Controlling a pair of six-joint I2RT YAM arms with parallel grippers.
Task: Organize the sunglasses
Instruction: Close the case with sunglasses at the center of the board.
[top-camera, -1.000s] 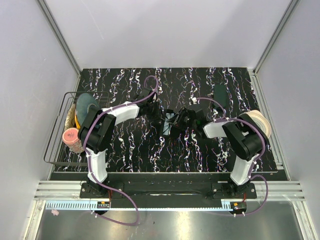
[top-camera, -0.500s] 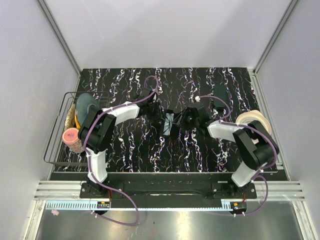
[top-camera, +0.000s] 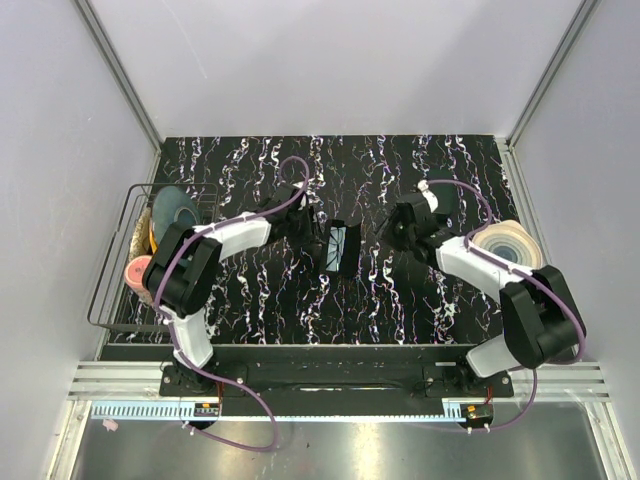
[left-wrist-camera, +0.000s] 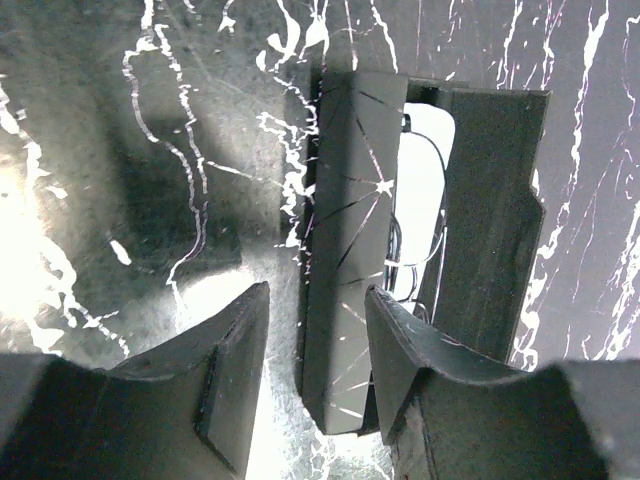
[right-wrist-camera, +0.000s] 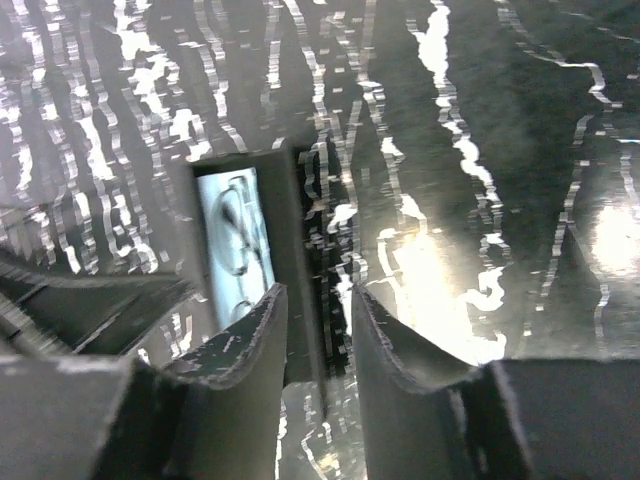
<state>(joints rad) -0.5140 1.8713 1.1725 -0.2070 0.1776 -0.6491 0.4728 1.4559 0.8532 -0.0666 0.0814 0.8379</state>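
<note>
A black sunglasses case (top-camera: 340, 247) stands open in the middle of the table. The sunglasses (right-wrist-camera: 235, 240) show as thin dark frames against its white lining, also visible as the sunglasses (left-wrist-camera: 420, 230) in the left wrist view. My left gripper (top-camera: 310, 228) is at the case's left side. In the left wrist view, the left gripper (left-wrist-camera: 316, 300) is open, its jaws straddling the near end of the case's left panel (left-wrist-camera: 350, 250) with a gap showing. My right gripper (top-camera: 398, 228) hangs right of the case, apart from it. In its own view, the right gripper (right-wrist-camera: 318, 295) is open and holds nothing.
A wire rack (top-camera: 110, 290) at the left edge holds dishes and a pink cup (top-camera: 143, 272). A pale stack of round rings (top-camera: 510, 245) sits at the right edge, and a small dark object (top-camera: 440, 185) lies behind the right arm.
The right gripper has drawn back to the right, away from the case. The left gripper's jaws have widened off the case panel, and the case now stands on its own.
</note>
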